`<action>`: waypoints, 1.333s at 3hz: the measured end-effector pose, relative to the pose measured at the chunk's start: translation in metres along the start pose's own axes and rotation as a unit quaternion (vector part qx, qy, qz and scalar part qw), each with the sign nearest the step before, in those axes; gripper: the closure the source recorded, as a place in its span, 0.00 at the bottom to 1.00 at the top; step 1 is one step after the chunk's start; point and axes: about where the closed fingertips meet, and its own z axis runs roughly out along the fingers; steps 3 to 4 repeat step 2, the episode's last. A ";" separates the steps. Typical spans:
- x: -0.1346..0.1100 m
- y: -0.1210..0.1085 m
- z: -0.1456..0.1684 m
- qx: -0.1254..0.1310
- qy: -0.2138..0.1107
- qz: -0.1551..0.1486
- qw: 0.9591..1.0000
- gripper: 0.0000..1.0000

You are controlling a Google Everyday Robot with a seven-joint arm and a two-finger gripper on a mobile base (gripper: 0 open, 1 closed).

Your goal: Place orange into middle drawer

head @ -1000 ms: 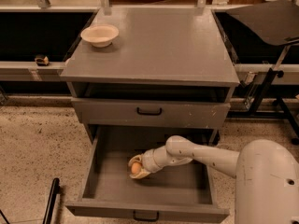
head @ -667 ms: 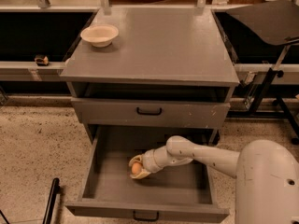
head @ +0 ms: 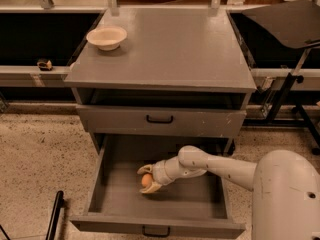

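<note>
The orange (head: 146,181) is a small round fruit low inside the open middle drawer (head: 192,200), left of the drawer's centre and at or just above the grey floor. My gripper (head: 146,180) reaches into the drawer from the right on a white arm. Its fingers (head: 145,169) are opening around the orange on the far and near sides. The drawer is pulled far out, and its black handle (head: 156,231) shows at the front edge. I cannot tell whether the orange touches the floor.
A cream bowl (head: 106,37) sits on the cabinet top at the back left. The closed drawer front (head: 160,120) with white scuffs is above the open drawer. My white body (head: 287,199) fills the lower right. A black stand (head: 295,69) is at the right.
</note>
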 end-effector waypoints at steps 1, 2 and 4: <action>0.000 0.000 0.000 0.000 0.000 0.000 1.000 0.00; 0.000 0.000 0.000 0.000 0.000 0.000 1.000 0.00; 0.000 0.000 0.000 0.000 0.000 0.000 1.000 0.00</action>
